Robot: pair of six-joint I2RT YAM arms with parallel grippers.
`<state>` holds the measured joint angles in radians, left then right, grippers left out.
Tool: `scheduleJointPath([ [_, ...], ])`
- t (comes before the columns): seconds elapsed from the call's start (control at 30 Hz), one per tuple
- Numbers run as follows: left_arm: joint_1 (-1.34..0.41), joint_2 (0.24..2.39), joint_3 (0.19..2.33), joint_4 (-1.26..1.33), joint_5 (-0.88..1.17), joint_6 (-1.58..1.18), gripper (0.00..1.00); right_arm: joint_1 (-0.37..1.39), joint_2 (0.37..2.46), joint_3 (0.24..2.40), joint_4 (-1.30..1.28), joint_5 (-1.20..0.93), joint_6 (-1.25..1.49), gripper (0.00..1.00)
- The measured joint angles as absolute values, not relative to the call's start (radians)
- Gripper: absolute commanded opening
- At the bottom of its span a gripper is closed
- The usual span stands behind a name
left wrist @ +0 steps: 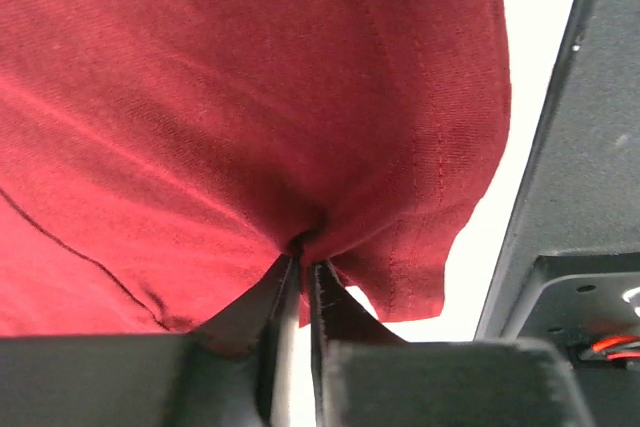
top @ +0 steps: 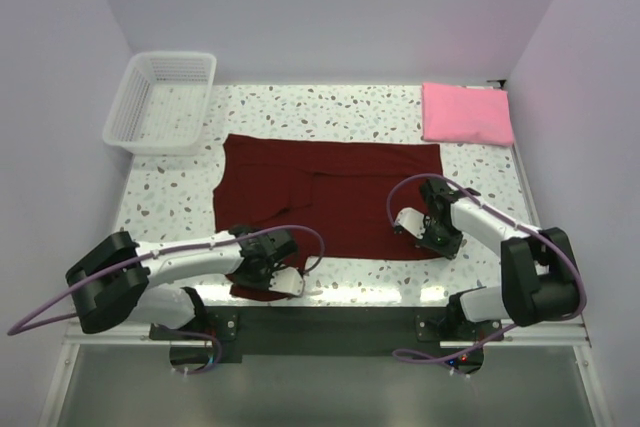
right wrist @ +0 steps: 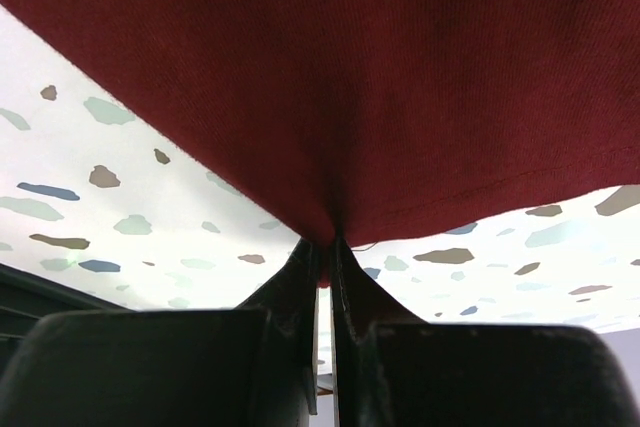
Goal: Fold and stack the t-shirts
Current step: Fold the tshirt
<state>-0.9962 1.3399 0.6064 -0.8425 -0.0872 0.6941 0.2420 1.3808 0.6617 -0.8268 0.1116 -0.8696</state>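
Observation:
A dark red t-shirt (top: 330,192) lies spread on the speckled table (top: 330,107). My left gripper (top: 262,273) is shut on the shirt's near left corner by the table's front edge; the wrist view shows the cloth (left wrist: 250,97) pinched between its jaws (left wrist: 303,259). My right gripper (top: 437,237) is shut on the shirt's near right corner; the cloth (right wrist: 350,67) bunches into its jaws (right wrist: 328,243). A folded pink t-shirt (top: 466,112) lies at the back right of the table.
A white plastic basket (top: 162,102) stands at the back left corner. White walls close in on the left, back and right. A black bar (top: 330,322) carrying the arm bases runs along the near edge.

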Motion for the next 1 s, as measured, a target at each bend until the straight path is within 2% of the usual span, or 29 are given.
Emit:
scheduleJointPath([
  [0.1,-0.996,1.3,0.593,-0.833,-0.094,0.69,0.0,0.242,1.373,0.663,-0.835,0.105,-0.877,0.0],
  [0.33,-0.977,1.209,0.624,-0.878,-0.04,0.69,0.0,0.242,1.272,0.663,-0.905,0.083,-0.903,0.0],
  [0.53,-0.804,1.193,0.793,-0.942,0.022,0.753,0.0,0.239,1.252,0.693,-0.959,0.083,-0.944,0.0],
  [1.0,-0.501,1.448,1.147,-0.987,0.085,1.04,0.0,0.145,1.457,0.98,-1.005,0.054,-1.031,0.0],
])
